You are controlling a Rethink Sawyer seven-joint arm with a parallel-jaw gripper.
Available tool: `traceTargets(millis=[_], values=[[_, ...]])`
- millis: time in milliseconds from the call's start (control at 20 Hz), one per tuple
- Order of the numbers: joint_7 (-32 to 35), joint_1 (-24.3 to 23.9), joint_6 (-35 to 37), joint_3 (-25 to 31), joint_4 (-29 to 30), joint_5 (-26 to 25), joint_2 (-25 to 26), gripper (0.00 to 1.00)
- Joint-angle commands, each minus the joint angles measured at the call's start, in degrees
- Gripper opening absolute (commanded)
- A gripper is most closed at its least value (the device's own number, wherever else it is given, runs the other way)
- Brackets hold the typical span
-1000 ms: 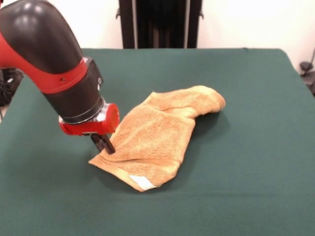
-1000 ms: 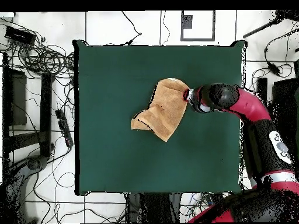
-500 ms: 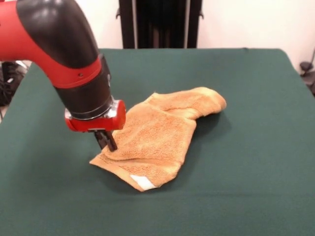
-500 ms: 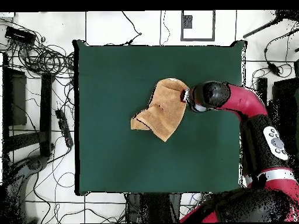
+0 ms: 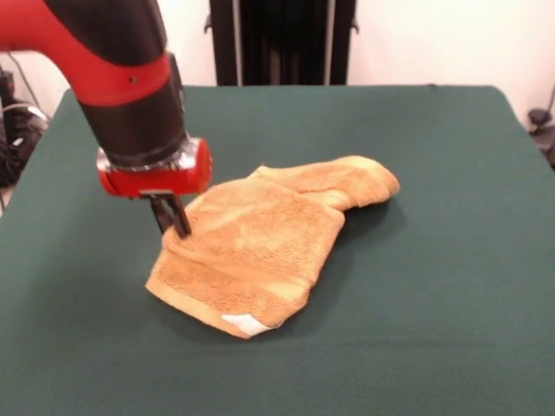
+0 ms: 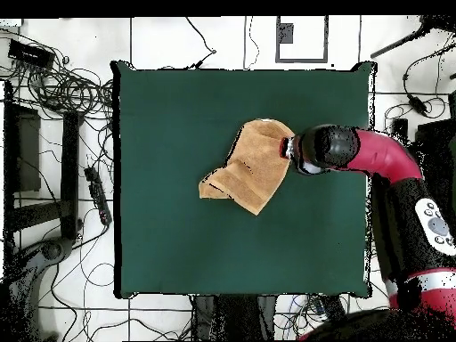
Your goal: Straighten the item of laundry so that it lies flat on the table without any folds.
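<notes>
The orange-tan towel (image 5: 269, 247) lies folded over and crumpled near the middle of the dark green table (image 5: 434, 260). A bunched end points to the right and a small white label (image 5: 245, 325) shows at the near corner. My gripper (image 5: 173, 221) stands at the towel's left edge. It is shut on that edge, and the cloth rises a little at the fingers. In the overhead view the towel (image 6: 248, 167) lies about at the table's (image 6: 178, 240) centre, with my gripper (image 6: 287, 148) at its right edge.
The red and black arm (image 5: 130, 95) comes down over the table's left part in the front view. Cables and black stands (image 6: 62, 134) lie on the floor beside the table in the overhead view.
My gripper has lifted slightly and moved left in the front view. It drew the towel's left edge with it, so the folded top layer has spread wider.
</notes>
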Motion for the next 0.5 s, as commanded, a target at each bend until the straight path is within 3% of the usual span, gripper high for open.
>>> traceTargets(millis=[50, 500], values=[[-3.2, 0.2, 3.7, -0.1, 7.6, 1.2, -6.6, 0.00], [-2.3, 1.0, 8.4, -2.6, 7.9, 0.9, -10.9, 0.00]])
